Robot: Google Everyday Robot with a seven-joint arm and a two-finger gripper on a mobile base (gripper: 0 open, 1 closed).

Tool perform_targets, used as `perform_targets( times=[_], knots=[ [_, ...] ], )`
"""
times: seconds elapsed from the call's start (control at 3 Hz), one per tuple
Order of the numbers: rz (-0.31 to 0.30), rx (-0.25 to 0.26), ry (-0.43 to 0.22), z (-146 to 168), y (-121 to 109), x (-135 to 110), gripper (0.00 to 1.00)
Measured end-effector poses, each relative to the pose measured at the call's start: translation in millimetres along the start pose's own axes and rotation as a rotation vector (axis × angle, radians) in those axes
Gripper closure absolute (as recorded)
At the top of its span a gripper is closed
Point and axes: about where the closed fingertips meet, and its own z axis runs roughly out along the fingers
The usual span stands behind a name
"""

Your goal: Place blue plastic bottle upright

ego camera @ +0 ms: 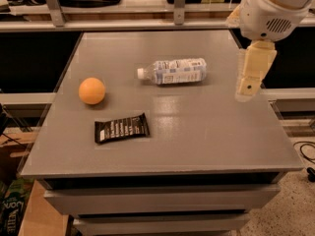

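Note:
The blue plastic bottle [174, 71] lies on its side near the middle back of the grey table [197, 132]. It is clear with a pale blue-and-white label, and its white cap points left. My gripper [247, 87] hangs from the white arm at the upper right, above the table's right side and to the right of the bottle, apart from it. It holds nothing that I can see.
An orange ball [92, 91] sits at the table's left. A black snack bar wrapper [121, 128] lies in front of it, towards the front left. Shelving runs along the back behind the table. The table's right edge is well below the gripper.

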Motion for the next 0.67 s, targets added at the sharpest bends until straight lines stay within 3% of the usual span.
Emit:
perform_targets(
  times=[0.67],
  knots=[
    [-0.099,0.004,0.002,9.7,-30.7,-35.7,0.00]
  ],
)
